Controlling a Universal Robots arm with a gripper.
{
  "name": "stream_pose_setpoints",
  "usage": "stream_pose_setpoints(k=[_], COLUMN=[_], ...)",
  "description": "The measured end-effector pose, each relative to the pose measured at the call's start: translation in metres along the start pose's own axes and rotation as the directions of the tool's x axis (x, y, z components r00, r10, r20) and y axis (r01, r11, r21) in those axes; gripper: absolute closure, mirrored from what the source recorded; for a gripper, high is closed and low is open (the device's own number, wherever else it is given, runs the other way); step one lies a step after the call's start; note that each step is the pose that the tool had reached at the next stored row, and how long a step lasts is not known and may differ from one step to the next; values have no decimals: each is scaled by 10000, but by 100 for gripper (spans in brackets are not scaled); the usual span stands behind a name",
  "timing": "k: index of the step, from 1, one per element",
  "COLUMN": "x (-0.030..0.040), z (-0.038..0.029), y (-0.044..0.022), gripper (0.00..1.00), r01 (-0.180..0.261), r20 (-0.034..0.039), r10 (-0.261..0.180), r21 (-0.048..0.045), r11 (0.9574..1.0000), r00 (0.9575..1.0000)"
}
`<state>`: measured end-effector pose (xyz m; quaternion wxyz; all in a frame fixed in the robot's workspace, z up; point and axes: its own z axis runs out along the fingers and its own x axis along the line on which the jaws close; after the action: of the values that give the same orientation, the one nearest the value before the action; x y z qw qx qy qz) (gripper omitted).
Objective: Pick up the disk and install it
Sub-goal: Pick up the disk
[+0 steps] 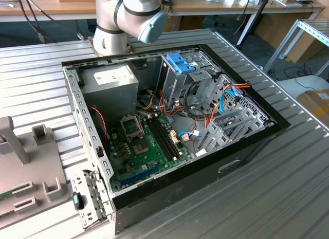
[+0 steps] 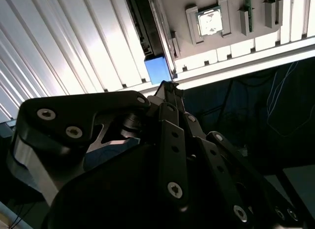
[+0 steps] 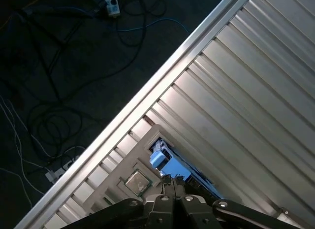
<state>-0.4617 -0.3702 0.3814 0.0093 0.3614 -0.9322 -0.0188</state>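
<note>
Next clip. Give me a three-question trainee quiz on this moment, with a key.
1. True or false: the disk already sits inside the computer case.
2. In both wrist views, the gripper is nearest to: A) the disk's blue carrier; B) the power supply; C) the motherboard.
3. What colour is the latch atop the drive cage?
Key: 1 false, it lies out on the ridged table; 2 A; 3 blue.

A ribbed aluminium table (image 1: 288, 187) fills the exterior view. An open black computer case (image 1: 205, 169) lies on its side at centre. A grey fixture plate (image 1: 36, 162) sits lower left. The robot arm's base (image 1: 110, 38) stands at top.
</note>
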Motion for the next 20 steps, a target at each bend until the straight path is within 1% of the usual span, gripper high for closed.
stream_pose_setpoints(k=[3,4,6,8,9,10,12,14,15,16,17,18,19,20], x=[0,0,0,0,0,0,0,0,0,0,0,0,0,0], z=[0,0,1,1,1,2,3,3,3,3,3,3,4,4], y=[0,0,0,0,0,0,0,0,0,0,0,0,0,0], gripper=[89,89,89,89,89,89,89,89,89,89,89,89,89,89], r01=[279,584,918,1328,1603,2138,2890,3238,3459,3617,3925,4302,4589,4749], r20=[-17,-29,-43,-61,-72,-95,-128,-143,-152,-159,-172,-189,-201,-208], r10=[-279,-584,-918,-1328,-1603,-2138,-2890,-3238,-3458,-3617,-3924,-4301,-4589,-4748], r21=[7,7,8,7,6,4,-1,-5,-6,-9,-13,-18,-23,-26], r11=[9996,9983,9958,9911,9871,9769,9573,9461,9383,9323,9198,9028,8885,8801], r00=[9996,9983,9958,9911,9870,9768,9572,9460,9382,9322,9196,9026,8883,8798])
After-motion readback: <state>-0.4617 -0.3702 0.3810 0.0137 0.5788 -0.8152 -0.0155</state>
